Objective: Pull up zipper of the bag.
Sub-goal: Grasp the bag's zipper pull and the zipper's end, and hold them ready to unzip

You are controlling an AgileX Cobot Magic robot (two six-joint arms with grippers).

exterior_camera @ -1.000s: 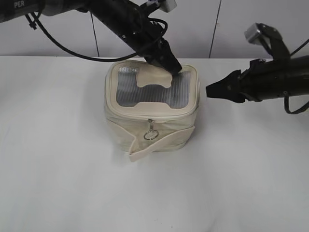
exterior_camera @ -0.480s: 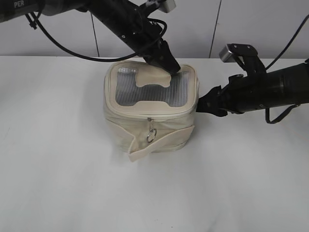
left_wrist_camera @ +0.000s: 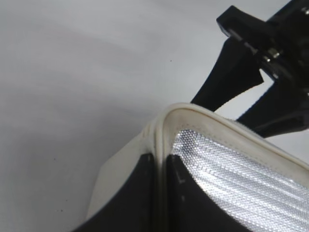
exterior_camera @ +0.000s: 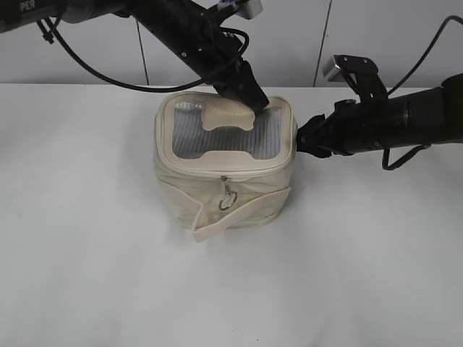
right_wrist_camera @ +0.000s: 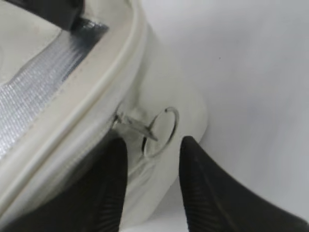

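Observation:
The cream bag (exterior_camera: pixel 224 181) stands mid-table, lid with grey mesh window and bone-shaped patch facing up. The zipper runs round the lid edge; one slider with a ring pull (exterior_camera: pixel 227 201) hangs on the front face. A second slider with ring pull (right_wrist_camera: pixel 161 131) sits on the bag's right side. My left gripper (exterior_camera: pixel 257 103) is shut on the lid's far rim (left_wrist_camera: pixel 161 145). My right gripper (exterior_camera: pixel 302 137) is open at the bag's right side, its fingertips (right_wrist_camera: pixel 150 145) on either side of the second ring pull, not closed on it.
A flat cream strap end (exterior_camera: pixel 217 225) sticks out from the bag's front lower edge. The white table (exterior_camera: pixel 108 275) stretches around the bag. A pale panelled wall (exterior_camera: pixel 304 43) stands behind.
My right gripper has moved left, up to the bag's right side, and now straddles the side ring pull. The left gripper has stayed clamped on the lid rim.

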